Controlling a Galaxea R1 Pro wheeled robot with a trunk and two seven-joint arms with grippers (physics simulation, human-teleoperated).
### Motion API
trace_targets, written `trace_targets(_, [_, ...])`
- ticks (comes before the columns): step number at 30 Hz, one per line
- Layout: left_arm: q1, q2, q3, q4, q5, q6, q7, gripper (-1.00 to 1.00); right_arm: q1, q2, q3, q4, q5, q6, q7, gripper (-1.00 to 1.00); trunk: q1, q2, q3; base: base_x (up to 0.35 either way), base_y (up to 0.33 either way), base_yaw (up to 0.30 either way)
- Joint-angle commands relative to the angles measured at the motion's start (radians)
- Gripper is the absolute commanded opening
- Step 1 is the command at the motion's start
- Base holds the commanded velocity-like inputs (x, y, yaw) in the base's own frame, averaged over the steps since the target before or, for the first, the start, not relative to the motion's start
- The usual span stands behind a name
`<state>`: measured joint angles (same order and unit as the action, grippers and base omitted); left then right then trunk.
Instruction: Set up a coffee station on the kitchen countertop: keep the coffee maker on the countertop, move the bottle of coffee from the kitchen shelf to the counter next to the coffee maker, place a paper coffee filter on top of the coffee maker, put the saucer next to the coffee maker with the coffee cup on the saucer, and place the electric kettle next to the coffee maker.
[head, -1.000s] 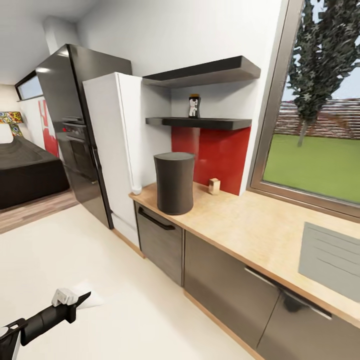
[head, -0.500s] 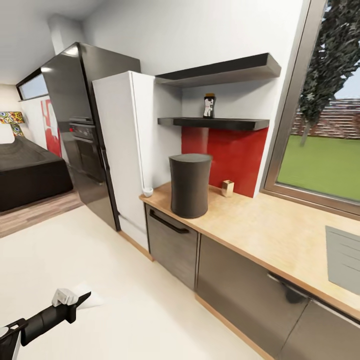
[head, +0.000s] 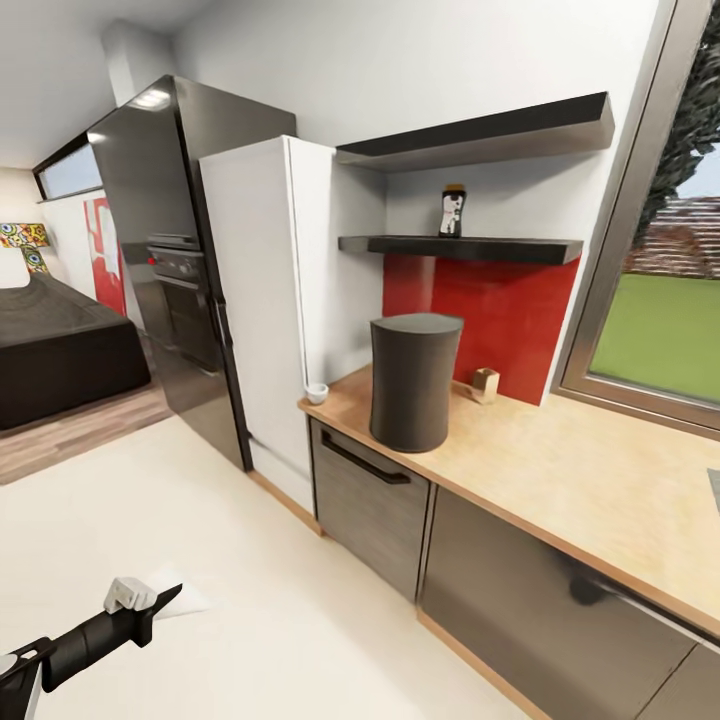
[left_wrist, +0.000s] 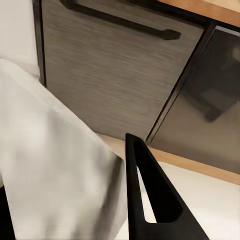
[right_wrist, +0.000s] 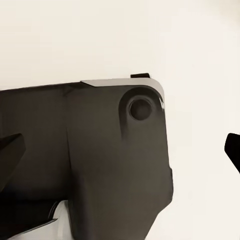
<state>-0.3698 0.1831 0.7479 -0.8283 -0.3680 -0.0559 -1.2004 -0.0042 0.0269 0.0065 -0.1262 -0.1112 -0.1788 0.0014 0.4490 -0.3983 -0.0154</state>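
The left gripper (head: 158, 598) hung low over the floor at the near left, and its wrist view showed the filter (left_wrist: 55, 165) lying against 1 black finger (left_wrist: 150, 200); the jaws looked narrowed on the paper, though the second finger was mostly hidden behind it. The filter looked very light, soft and easily crumpled, so a gentle pinch on its rim would likely suit it best, and it would probably need to be laid flat instead of dropped. The right gripper (right_wrist: 120, 150) pointed at the robot's own dark body, with its 2 fingertips at opposite edges of that view, spread wide and empty. The maker (head: 415, 380) stood upright on the counter (head: 560, 470), near its left end and in front of the red wall panel; its flat top looked broad enough to take the filter. The bottle (head: 452, 211) stood on the lower shelf (head: 500, 247), above and behind the maker. It seemed small, rigid and likely smooth, so a grip around the body below the cap would probably be safest. A white cup (head: 316, 392) sat at the counter's left end, close to the white fridge (head: 260, 300); it looked hard and breakable, best taken across the rim.
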Motion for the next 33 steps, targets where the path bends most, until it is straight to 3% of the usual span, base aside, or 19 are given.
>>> trace_targets(1, [-0.001, -0.001, 0.004, 0.0, -0.008, -0.007, -0.004, -1.0, 0.0, 0.0, 0.001, 0.0, -0.01, -0.004, 0.0, 1.0, 0.001, -0.002, -0.002, 0.231, 0.278, 0.0])
trace_targets(33, [-0.001, -0.001, 0.004, 0.0, -0.008, -0.007, -0.004, -1.0, 0.0, -0.005, 0.001, 0.0, -0.01, -0.004, 0.0, 1.0, 0.001, -0.002, -0.002, 0.207, 0.28, 0.0])
